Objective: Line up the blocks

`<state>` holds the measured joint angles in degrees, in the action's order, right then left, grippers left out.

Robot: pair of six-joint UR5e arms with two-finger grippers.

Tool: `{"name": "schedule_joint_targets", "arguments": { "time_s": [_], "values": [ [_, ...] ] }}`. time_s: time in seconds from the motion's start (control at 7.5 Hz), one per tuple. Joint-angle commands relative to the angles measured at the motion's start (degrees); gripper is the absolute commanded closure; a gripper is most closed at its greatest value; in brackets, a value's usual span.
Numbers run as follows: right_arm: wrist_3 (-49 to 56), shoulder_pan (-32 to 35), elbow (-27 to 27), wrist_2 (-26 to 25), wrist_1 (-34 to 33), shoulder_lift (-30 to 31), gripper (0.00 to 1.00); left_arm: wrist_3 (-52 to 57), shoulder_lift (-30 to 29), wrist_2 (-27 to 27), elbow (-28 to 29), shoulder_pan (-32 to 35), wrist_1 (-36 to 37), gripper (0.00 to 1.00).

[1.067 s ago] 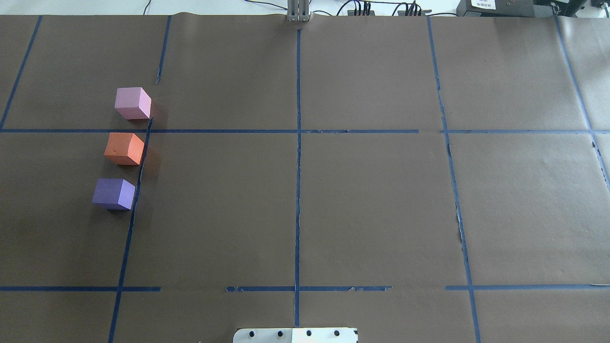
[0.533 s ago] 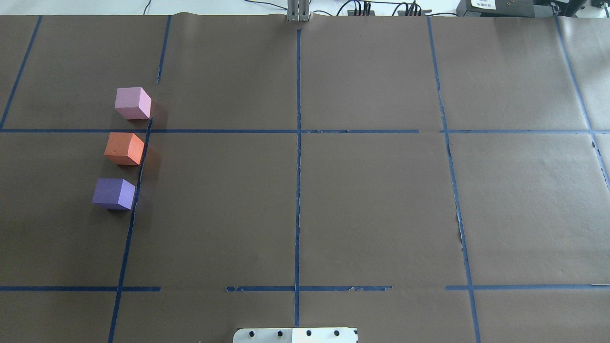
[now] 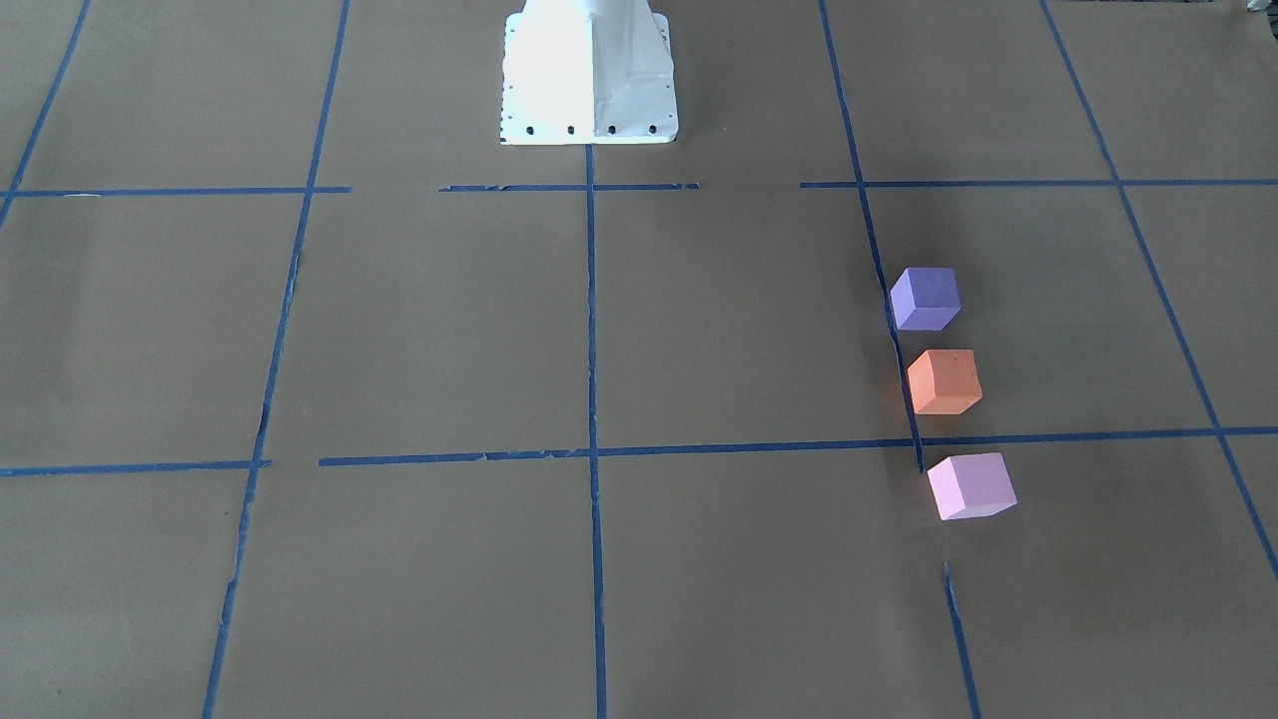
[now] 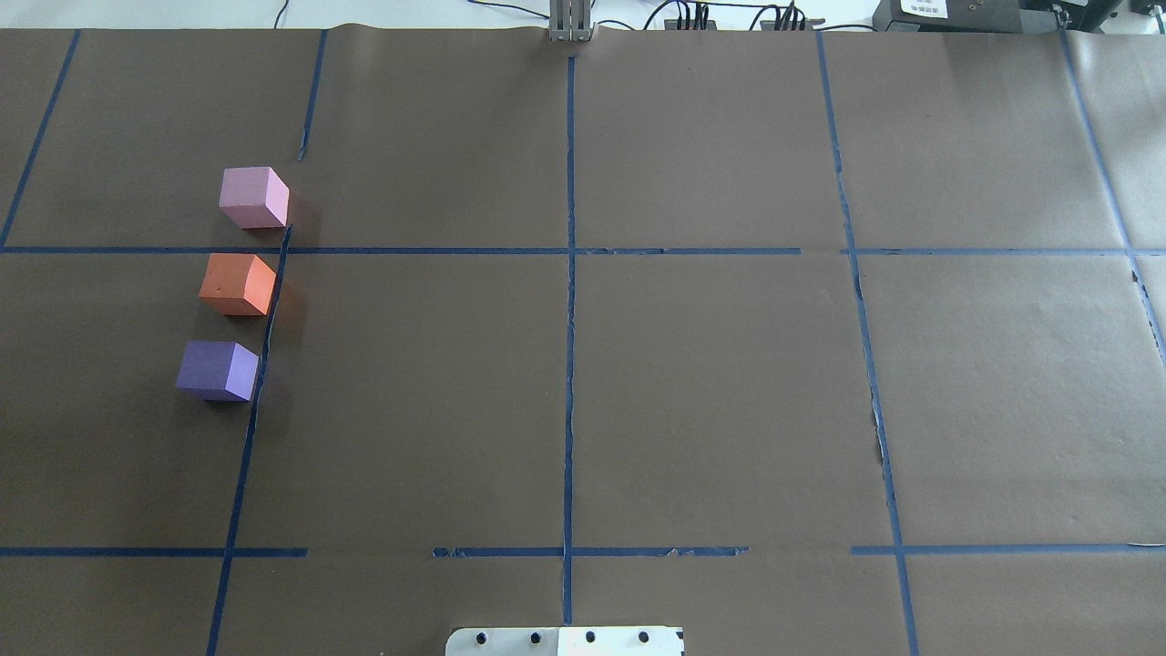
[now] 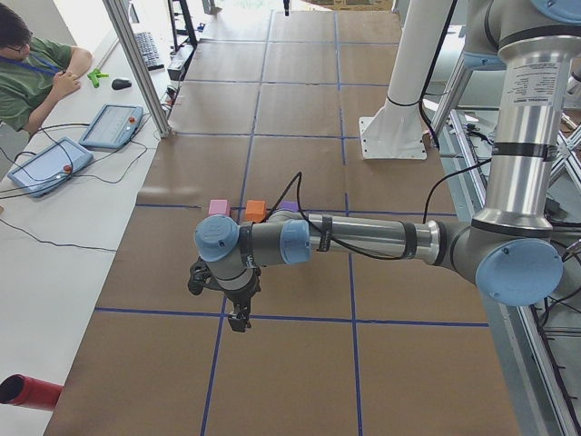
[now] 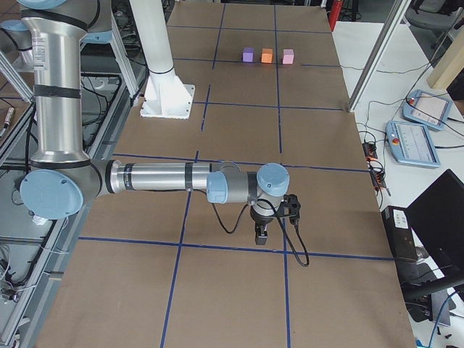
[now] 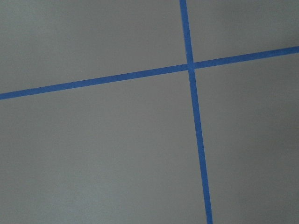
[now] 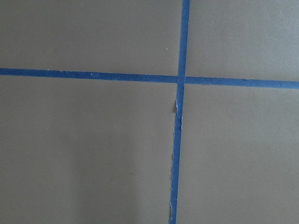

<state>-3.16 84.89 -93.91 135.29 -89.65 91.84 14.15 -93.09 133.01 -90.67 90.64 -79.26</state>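
Three cubes stand in a straight row on the brown paper at the robot's left, apart from each other: a light pink block [image 4: 253, 197] farthest from the robot, an orange block [image 4: 237, 284] in the middle, a violet-purple block [image 4: 217, 370] nearest. In the front-facing view they are the purple [image 3: 925, 299], orange [image 3: 944, 381] and pink [image 3: 970, 486] cubes. My left gripper [image 5: 238, 318] hangs over the table's left end, away from the blocks. My right gripper [image 6: 262, 233] hangs over the right end. I cannot tell whether either is open or shut. Both wrist views show only paper and tape.
Blue tape lines [image 4: 570, 273] divide the brown paper into a grid. The white robot base plate [image 3: 589, 100] sits at the robot's edge of the table. An operator [image 5: 36, 73] sits beyond the far edge, with tablets [image 5: 111, 125] beside him.
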Motion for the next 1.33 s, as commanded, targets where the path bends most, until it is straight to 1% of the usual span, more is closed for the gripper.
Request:
{"name": "schedule_joint_targets", "arguments": {
  "time_s": [0.0, 1.2],
  "values": [
    [0.0, 0.0, 0.0, 0.0, 0.0, 0.0, 0.0, 0.1, -0.1, 0.1, 0.1, 0.0, -0.2, 0.0],
    [0.0, 0.0, 0.0, 0.1, 0.0, 0.0, 0.0, -0.1, -0.9, 0.1, 0.0, 0.0, -0.3, 0.0]
  ]
}}
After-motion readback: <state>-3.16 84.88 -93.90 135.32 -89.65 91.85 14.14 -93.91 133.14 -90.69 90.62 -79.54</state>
